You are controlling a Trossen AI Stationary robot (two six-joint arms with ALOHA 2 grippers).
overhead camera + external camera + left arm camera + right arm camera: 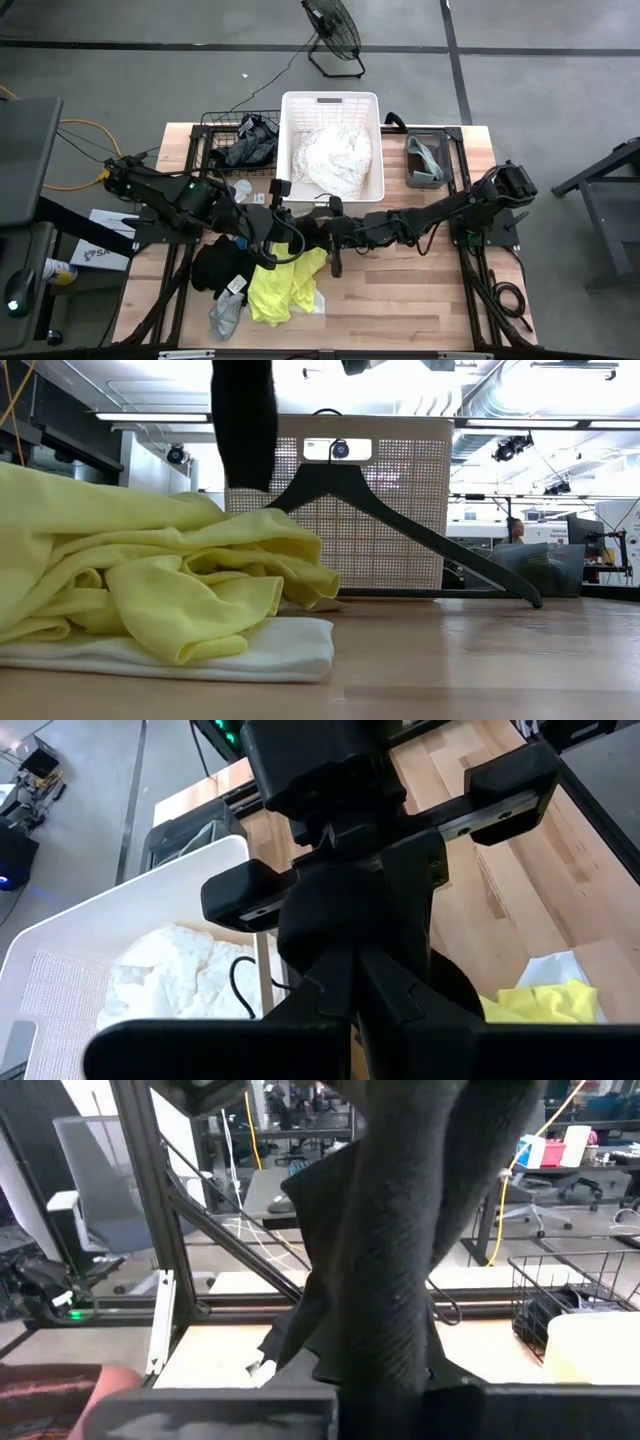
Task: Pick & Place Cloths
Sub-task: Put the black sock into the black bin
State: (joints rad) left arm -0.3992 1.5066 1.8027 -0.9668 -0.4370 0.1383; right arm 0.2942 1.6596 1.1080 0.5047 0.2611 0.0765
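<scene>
My left gripper (283, 228) is shut on a black cloth (245, 422) over the table's middle. The cloth hangs down well above the tabletop. My right gripper (320, 228) faces it from the right, shut on the black cloth (350, 920) too. A neon yellow cloth (285, 285) lies crumpled on a white one (295, 645) on the table. Another black cloth (215, 265) and a grey one (228, 315) lie to its left. The white lacy cloth (332, 160) is in the white basket (295, 110). My left gripper pinches the black cloth at its upper end (352, 948) between the two fingers. The cloth hangs slack below the fingers, lifted clear of the table (245, 470). One layer or several, I cannot tell.
A dark grey hanger (400, 510) stands on the table against the white basket's near wall. A wire basket (215, 125) with dark cloths sits left of the white one, a grey bin (428, 160) to its right. Bare wood (420, 300) lies at the near right.
</scene>
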